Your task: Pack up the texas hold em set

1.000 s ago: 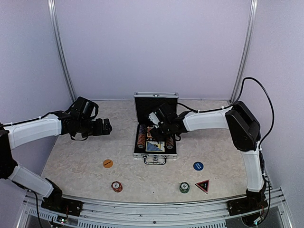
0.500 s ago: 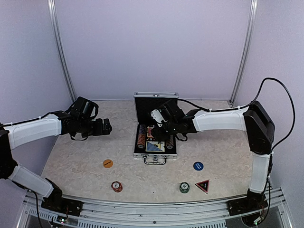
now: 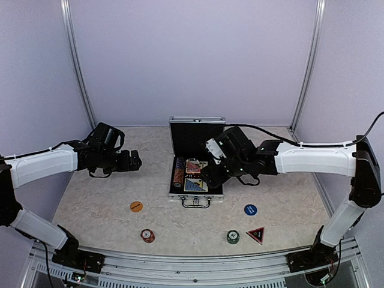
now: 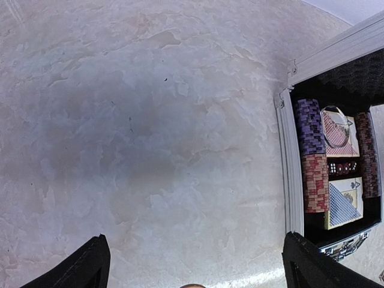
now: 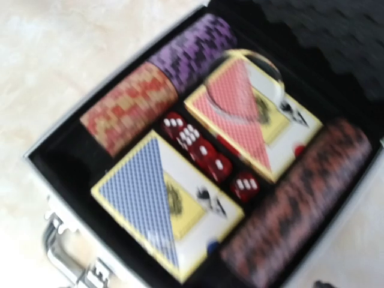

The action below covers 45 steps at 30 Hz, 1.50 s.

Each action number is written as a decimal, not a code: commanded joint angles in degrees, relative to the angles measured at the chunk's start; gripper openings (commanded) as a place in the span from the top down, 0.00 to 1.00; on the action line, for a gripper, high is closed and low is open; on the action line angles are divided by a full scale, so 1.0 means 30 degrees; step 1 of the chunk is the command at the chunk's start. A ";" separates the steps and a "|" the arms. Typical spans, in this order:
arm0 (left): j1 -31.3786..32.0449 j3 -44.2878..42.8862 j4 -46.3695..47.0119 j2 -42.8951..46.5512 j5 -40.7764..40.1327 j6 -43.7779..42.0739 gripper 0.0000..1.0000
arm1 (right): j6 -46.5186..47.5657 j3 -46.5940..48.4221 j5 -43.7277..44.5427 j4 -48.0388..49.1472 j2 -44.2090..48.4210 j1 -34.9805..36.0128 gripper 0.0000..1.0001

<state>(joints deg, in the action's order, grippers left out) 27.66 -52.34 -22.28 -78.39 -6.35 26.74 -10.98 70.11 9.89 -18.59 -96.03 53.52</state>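
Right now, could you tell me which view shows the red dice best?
The right wrist view: the red dice lie close, pips readable, between the decks. Left wrist shows a tiny dark row; top external cannot resolve them.

One silver case is standing open. Lying inside are two card decks (red deck, blue deck), three chip rows (purple row, orange-red row, dark red row) and five red dice. Lying outside are two discs (orange disc, blue disc), two chip stacks (red stack, green stack) and one triangle marker.
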 commanded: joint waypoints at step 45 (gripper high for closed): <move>-0.0164 0.0130 0.0279 0.0259 0.0366 0.0080 0.01 | -1.3203 -0.9760 -0.0132 -0.8026 0.7257 0.2545 0.00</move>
<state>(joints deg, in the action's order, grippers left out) 27.66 -52.31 -22.28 -78.37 -5.50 26.74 -48.42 42.30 9.67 -41.30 -74.52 60.05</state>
